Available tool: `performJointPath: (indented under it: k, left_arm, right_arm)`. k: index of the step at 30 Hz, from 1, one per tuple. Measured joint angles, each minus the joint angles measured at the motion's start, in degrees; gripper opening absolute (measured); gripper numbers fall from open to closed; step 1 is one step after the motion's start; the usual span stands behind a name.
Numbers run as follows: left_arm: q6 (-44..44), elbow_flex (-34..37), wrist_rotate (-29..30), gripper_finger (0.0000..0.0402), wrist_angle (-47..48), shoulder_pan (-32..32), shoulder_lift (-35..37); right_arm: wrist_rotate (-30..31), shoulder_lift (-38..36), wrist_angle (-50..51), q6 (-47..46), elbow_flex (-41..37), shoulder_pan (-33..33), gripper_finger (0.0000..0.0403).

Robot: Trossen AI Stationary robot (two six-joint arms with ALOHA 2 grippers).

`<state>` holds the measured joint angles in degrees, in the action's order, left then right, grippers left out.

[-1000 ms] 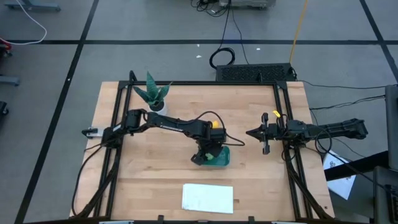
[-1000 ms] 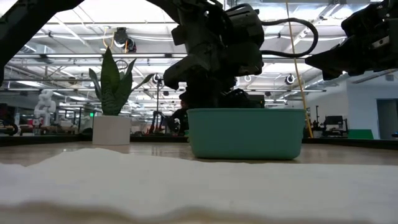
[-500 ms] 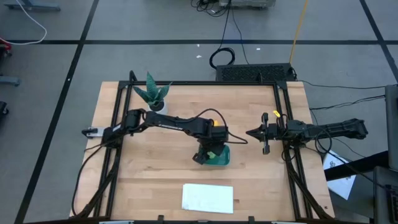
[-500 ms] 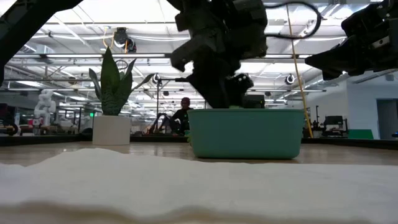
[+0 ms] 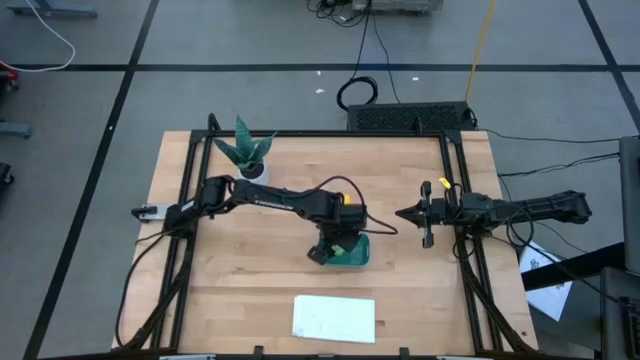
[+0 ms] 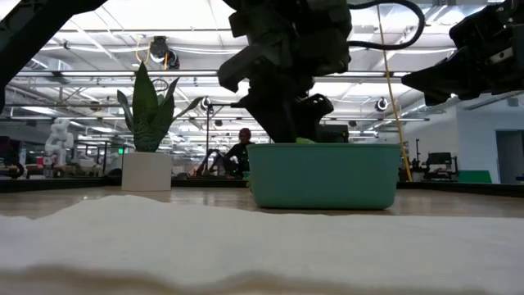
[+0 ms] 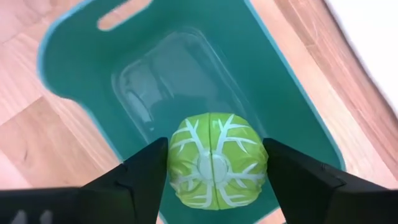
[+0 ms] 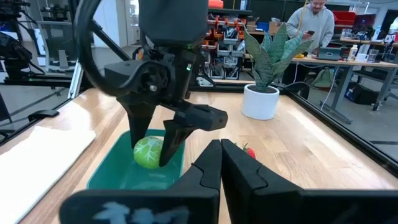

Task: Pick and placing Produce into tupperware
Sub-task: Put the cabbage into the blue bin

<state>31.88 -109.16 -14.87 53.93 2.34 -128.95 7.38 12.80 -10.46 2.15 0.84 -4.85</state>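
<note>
Light green and ribbed with pale veins, the round fruit [image 7: 216, 160] was pinched between the left gripper's [image 7: 214, 171] fingers [image 7: 144, 174], which pressed on its two sides. It hung over the open tub [image 7: 81, 56], within the rim and clear of the floor, so the step in hand was probably the lowering or release: held there, it would fall inside and not onto the wood. The tub itself looked otherwise empty in the left wrist view. From the right wrist view the fruit [image 8: 149, 152] was held near the tub's rim, the left gripper [image 8: 157, 149] reaching down from above. Just beyond the tub, on the bare table [image 8: 311, 149], a small red piece [image 8: 249, 151] lay waiting; I could see the yellow one in the high view, partly hidden by the left arm. Farther off behind the tub stood a potted plant [image 8: 264, 74], and on the tub's near side lay a white sheet [image 5: 334, 317]. The right gripper [image 5: 405, 214] idled well to the side of the tub, near the table's edge, with its fingers pressed together. Past the table a person [image 8: 311, 25] stood at a desk, well clear of the work.
</note>
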Motion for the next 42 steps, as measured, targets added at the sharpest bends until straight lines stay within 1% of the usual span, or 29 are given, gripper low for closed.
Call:
performJointPath:
  k: [3, 6, 10, 18, 26, 36, 42]
  left_arm:
    - [0.96, 0.00, -1.30, 0.0237, 0.07, -0.12, 0.00]
    - [1.29, 0.00, -2.47, 0.0236, 0.02, -0.43, 0.00]
    - [1.46, 0.00, -2.13, 0.0240, 0.00, -0.45, 0.00]
    - [1.25, 0.00, -1.75, 0.0232, 0.02, -0.49, 0.00]
    - [2.19, 0.17, 0.44, 0.0236, 0.23, -0.45, -2.51]
    - [3.97, 0.74, -0.16, 0.0236, -0.08, -0.45, -2.99]
    - [3.63, 0.74, -0.24, 0.0237, -0.31, -0.45, -3.27]
  right_arm:
    - [0.00, 0.02, 0.00, 0.00, 0.00, 0.00, 0.0000]
    - [0.00, 0.02, 0.00, -0.02, 0.00, 0.00, 0.0000]
    - [0.00, 0.02, 0.00, -0.02, 0.00, 0.00, 0.0000]
    - [0.00, 0.02, 0.00, -0.02, 0.00, 0.00, 0.0000]
    - [-0.04, 0.06, 0.04, -0.05, 0.00, -0.02, 0.0000]
    - [-0.13, 1.13, -0.53, -0.04, 0.00, -0.02, 0.0000]
    - [-0.13, 1.33, -0.44, -0.04, 0.00, 0.00, 0.0000]
